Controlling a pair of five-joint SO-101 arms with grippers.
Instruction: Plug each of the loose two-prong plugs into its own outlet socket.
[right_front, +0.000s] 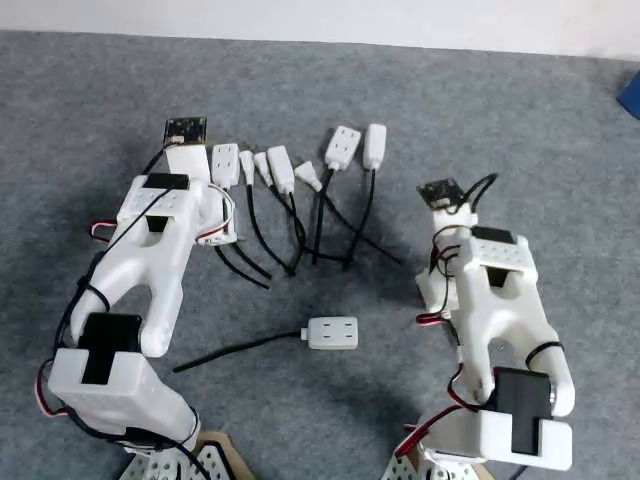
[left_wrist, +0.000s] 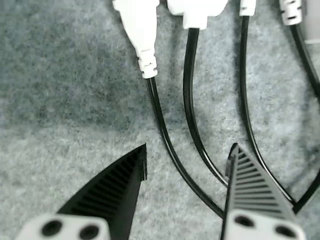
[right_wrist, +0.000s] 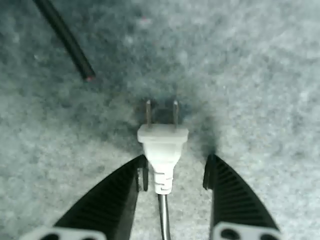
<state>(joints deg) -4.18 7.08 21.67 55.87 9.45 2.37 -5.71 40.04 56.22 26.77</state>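
Observation:
A white two-prong plug (right_wrist: 162, 140) lies on the grey carpet between the fingers of my right gripper (right_wrist: 176, 159), prongs pointing away; the jaws stand open around its body. In the high view that gripper (right_front: 432, 290) is low at the right. My left gripper (left_wrist: 189, 150) is open over black cables (left_wrist: 167, 140), just short of a white plug (left_wrist: 137, 25) and an outlet socket (left_wrist: 197, 10). In the high view, several white plugs (right_front: 281, 168) and sockets (right_front: 343, 147) lie in a row at the back beside the left gripper (right_front: 225, 235). One socket (right_front: 332, 332) lies alone in the middle.
Black cords (right_front: 300, 235) cross and bunch in front of the row of plugs. A loose black cable end (right_wrist: 67, 42) lies beyond the right gripper. Something blue (right_front: 632, 95) sits at the far right edge. Grey carpet (right_front: 500, 110) covers the whole surface.

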